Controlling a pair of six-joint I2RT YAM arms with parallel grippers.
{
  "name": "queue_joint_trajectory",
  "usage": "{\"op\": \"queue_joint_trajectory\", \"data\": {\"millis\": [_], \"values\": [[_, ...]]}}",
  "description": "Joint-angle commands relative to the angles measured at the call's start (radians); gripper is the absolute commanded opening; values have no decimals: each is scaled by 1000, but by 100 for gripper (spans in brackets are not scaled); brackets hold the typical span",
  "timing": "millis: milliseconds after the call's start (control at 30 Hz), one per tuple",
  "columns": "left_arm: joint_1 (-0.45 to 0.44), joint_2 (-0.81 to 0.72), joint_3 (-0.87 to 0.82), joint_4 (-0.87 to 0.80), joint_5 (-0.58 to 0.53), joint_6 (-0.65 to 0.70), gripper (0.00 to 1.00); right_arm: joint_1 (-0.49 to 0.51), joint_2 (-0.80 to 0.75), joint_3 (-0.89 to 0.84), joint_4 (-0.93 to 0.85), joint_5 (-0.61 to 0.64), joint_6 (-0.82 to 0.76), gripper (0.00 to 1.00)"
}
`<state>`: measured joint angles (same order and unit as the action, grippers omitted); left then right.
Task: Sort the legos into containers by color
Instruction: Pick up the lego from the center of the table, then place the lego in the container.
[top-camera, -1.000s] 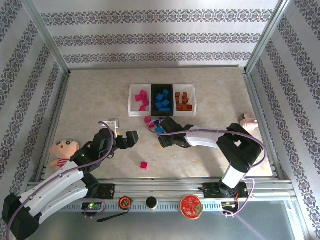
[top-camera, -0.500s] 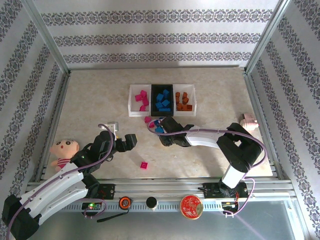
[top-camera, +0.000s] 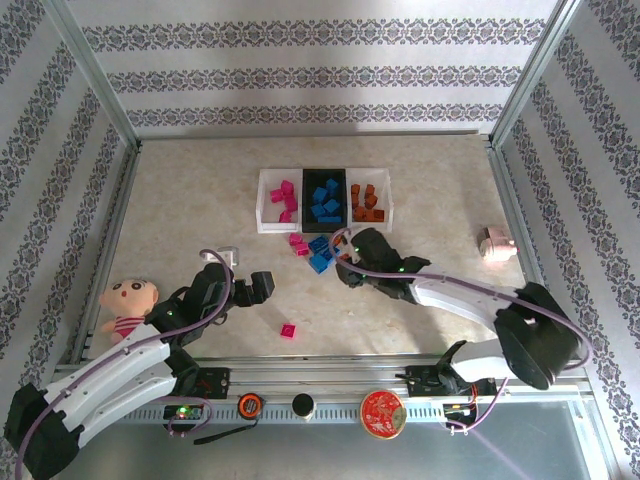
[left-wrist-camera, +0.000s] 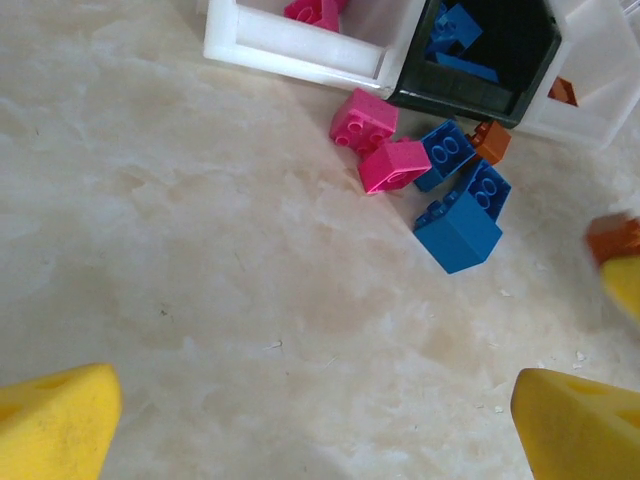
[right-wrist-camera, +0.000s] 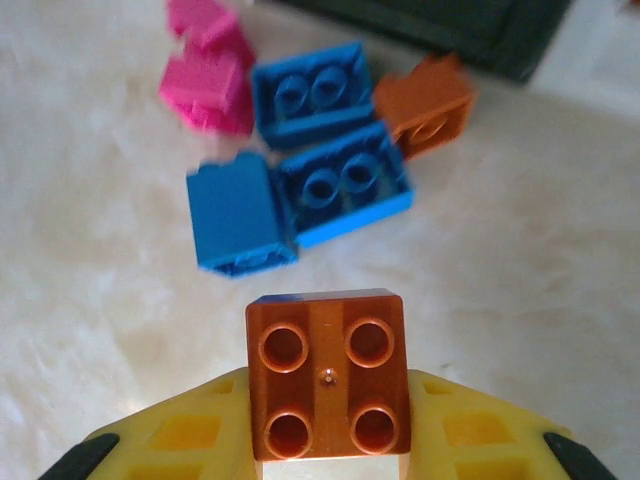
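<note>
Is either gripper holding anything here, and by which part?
The right gripper holds an orange brick, jaws shut on two opposite sides. The left gripper is open and holds nothing.

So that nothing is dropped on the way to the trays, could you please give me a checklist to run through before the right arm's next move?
1. Is the right hand shut on the orange brick: ok.
2. Is the brick centred between the fingers: ok.
3. Is the brick lifted off the table: ok.
4. Does the right tray hold orange bricks, with room left: ok.
5. Is the left hand open and away from the carrying route: ok.
6. Is the loose pile in front of the black tray sorted: not ok.
</note>
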<state>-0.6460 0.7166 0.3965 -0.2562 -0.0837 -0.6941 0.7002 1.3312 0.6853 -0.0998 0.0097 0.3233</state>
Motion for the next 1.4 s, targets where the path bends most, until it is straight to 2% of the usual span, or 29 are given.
{"op": "queue_joint_trajectory", "data": {"millis": [0,133,267,467,633,800,933,1133,1233,1367], "values": [[11,18,-4,24,-4,-2,100,-71,-43,41,-30,-10,23,27],[10,45,1,24,6,-3,100,-167,14,131,-28,1,39,27],[11,41,4,18,17,-2,100,-246,141,252,-29,20,52,27],[10,23,8,-9,23,5,100,-295,322,446,-79,68,70,31],[11,32,10,-14,32,5,100,-310,438,573,-114,93,83,40],[11,53,23,-27,52,18,100,-330,506,684,-167,104,88,64],[11,79,40,-43,79,35,100,-332,482,675,-168,92,90,69],[-3,178,82,-71,194,73,98,-295,378,535,-124,73,101,69],[-72,250,100,-94,189,80,96,-266,334,452,-104,69,106,70],[-227,370,151,-143,88,86,92,-241,285,350,-78,63,120,70]]}}
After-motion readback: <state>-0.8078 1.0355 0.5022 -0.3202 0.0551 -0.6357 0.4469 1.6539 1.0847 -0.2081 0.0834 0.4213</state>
